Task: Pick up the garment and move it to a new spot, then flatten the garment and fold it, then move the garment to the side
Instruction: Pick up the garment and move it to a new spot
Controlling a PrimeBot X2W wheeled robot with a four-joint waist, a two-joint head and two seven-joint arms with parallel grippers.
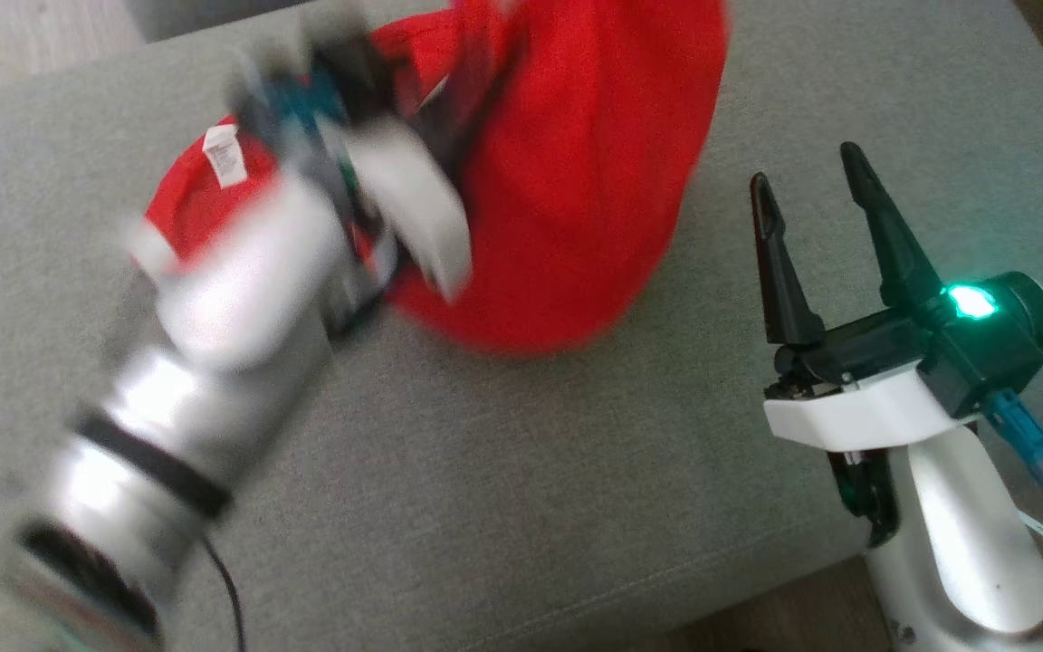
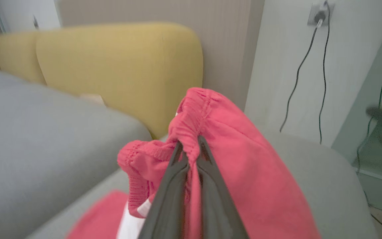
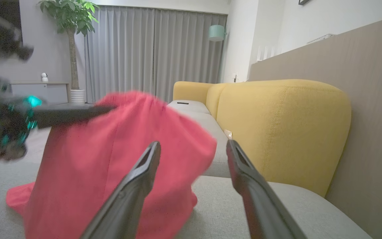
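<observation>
Garment [image 2: 244, 159] in closed left hand [image 2: 189, 143]

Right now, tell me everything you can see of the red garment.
The garment is soft red cloth with a gathered elastic band and a white label sewn inside. It is bunched up and partly lifted. The left gripper is shut on the elastic band and holds that part in the air, while the lower folds rest on the grey sofa seat. The right gripper stands open beside it, not touching it.
</observation>
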